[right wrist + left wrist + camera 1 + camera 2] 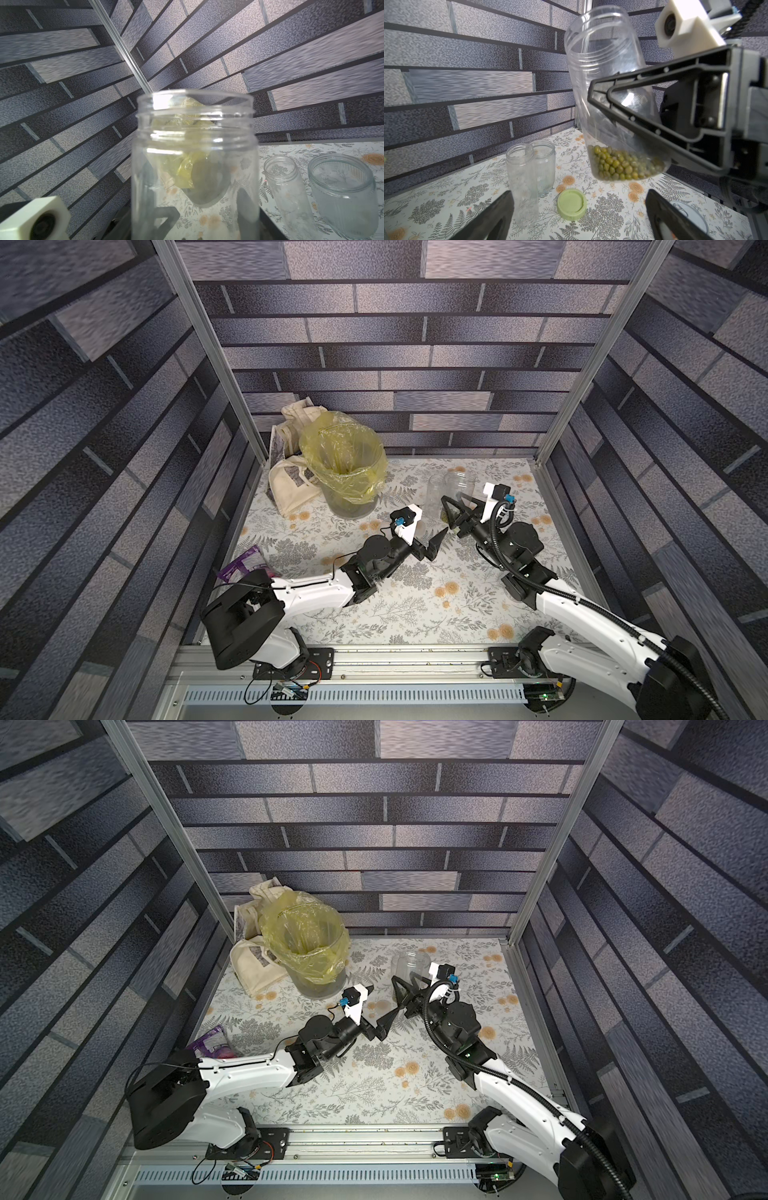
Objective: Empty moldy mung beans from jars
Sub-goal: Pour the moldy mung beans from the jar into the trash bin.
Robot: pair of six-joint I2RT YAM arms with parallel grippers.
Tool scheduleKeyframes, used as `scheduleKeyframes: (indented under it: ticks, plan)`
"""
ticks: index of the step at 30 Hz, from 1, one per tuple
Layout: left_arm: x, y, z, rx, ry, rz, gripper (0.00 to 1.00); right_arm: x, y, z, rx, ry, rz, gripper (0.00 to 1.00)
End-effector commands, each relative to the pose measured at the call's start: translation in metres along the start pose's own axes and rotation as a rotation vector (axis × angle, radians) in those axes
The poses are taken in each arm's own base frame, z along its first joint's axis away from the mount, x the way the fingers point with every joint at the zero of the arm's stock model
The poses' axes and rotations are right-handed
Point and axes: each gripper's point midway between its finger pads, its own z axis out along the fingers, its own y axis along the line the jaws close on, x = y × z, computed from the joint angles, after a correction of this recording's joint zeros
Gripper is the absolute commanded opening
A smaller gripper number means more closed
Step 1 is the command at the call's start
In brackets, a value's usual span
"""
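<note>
Clear plastic, lidless and leaning a little, the wide jar [604, 68] hangs above the surface [395, 614], well apart from the grey bin [351, 506] and its yellow liner [332, 435]. The right pincer [457, 512] pinches it around the middle of its wall. Mung beans [623, 164] lie in a shallow heap at its bottom: round, olive-green, some duller, with no mould that I can make out. The left pincer [434, 545] is spread wide and holds nothing, on the bin's side of the held jar. Well apart from the bin too, the tall narrow jar [523, 182] and the short ribbed jar [546, 166] stand open and look empty, with the pale green lid [572, 204] flat beside them. So this seems the last jar, lifted but not yet poured. Next it must travel until its mouth sits over the bin's opening, then tip well past level, or the grains will scatter
</note>
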Motion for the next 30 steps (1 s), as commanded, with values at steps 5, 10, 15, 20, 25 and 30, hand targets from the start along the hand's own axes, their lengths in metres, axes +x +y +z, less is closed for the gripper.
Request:
scheduleKeyframes:
  ticks: [5,10,15,20,25,30]
  plan:
    - [-0.039,-0.006,0.006,-0.021,-0.187,0.081,1.00,-0.032,0.016,0.002,-0.040,-0.095,0.053,0.49]
    - [-0.049,-0.016,0.020,-0.001,-0.191,0.092,1.00,-0.032,0.013,0.004,-0.038,-0.115,0.073,0.50]
    - [-0.054,-0.029,0.025,0.043,-0.215,0.119,0.99,-0.031,0.014,0.008,-0.051,-0.119,0.107,0.51]
    - [-0.061,-0.028,0.027,0.028,-0.232,0.123,0.98,-0.032,0.018,0.014,-0.080,-0.120,0.136,0.51]
    - [-0.071,-0.028,0.032,0.019,-0.258,0.137,0.97,-0.031,0.021,0.019,-0.103,-0.117,0.167,0.51]
    - [-0.078,-0.026,0.036,0.001,-0.287,0.132,0.90,-0.029,0.023,0.022,-0.118,-0.108,0.193,0.51]
